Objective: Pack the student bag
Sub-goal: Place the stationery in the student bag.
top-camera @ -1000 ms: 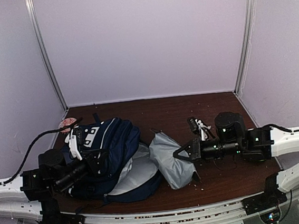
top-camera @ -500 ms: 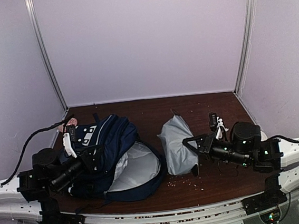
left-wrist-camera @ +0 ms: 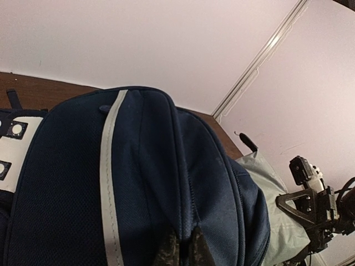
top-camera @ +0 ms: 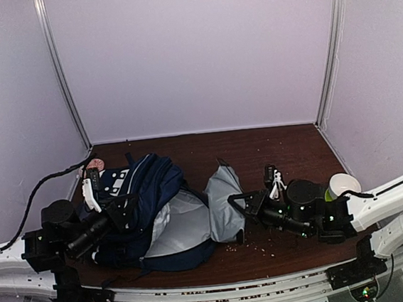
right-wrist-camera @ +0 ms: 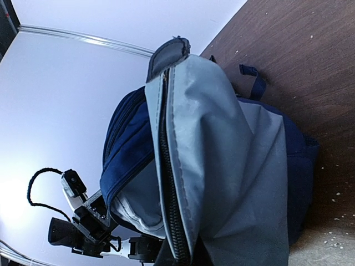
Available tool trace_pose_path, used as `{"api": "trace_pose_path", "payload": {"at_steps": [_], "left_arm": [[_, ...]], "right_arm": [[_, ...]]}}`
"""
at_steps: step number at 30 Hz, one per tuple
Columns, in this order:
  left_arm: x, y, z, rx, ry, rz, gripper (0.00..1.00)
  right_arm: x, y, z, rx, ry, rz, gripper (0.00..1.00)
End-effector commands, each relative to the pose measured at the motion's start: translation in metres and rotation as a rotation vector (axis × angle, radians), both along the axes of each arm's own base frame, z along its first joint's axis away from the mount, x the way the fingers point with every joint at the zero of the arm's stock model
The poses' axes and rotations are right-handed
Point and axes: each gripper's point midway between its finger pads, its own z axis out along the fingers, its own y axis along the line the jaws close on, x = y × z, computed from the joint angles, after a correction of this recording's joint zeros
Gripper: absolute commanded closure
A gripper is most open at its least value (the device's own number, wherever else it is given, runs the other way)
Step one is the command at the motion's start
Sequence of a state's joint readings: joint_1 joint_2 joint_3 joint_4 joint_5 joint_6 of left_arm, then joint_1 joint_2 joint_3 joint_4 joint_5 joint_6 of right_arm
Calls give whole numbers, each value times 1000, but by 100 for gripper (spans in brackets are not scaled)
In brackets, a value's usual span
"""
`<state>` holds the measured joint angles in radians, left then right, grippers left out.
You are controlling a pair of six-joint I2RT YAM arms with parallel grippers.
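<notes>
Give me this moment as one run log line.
left gripper: shut on student bag, flap lifted | right gripper: shut on grey pouch | pouch: at bag's open mouth, not yet inside

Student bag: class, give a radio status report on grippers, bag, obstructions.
Left gripper shut on the student bag. Right gripper shut on the grey pouch. Bag lies open, pouch at its mouth, not inside. Nothing blocking the opening.

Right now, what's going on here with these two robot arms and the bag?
The left gripper pinches the navy fabric of the student bag, which lies unzipped with its pale lining showing. The right gripper is shut on the zipper edge of a grey pouch, holding it right beside the bag's open mouth, not yet inside.
</notes>
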<state>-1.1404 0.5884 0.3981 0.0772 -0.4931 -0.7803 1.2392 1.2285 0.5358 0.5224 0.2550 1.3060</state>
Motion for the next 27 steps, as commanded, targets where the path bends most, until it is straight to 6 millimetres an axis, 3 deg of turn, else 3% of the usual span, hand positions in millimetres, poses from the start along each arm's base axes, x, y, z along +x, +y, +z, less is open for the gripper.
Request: {"api": "trace_pose_path", "payload": {"at_steps": [1, 6, 17, 27], "left_arm": [[0, 8, 70, -221, -112, 24, 100], [-2, 4, 73, -230, -114, -3, 100], [-5, 11, 79, -259, -116, 5, 100], [-11, 23, 80, -225, -124, -2, 100]], "right_arm": [[-3, 29, 78, 263, -65, 61, 100], [-2, 64, 71, 292, -8, 115, 100], [12, 107, -2, 269, 170, 108, 100], [32, 133, -13, 207, 177, 106, 100]]}}
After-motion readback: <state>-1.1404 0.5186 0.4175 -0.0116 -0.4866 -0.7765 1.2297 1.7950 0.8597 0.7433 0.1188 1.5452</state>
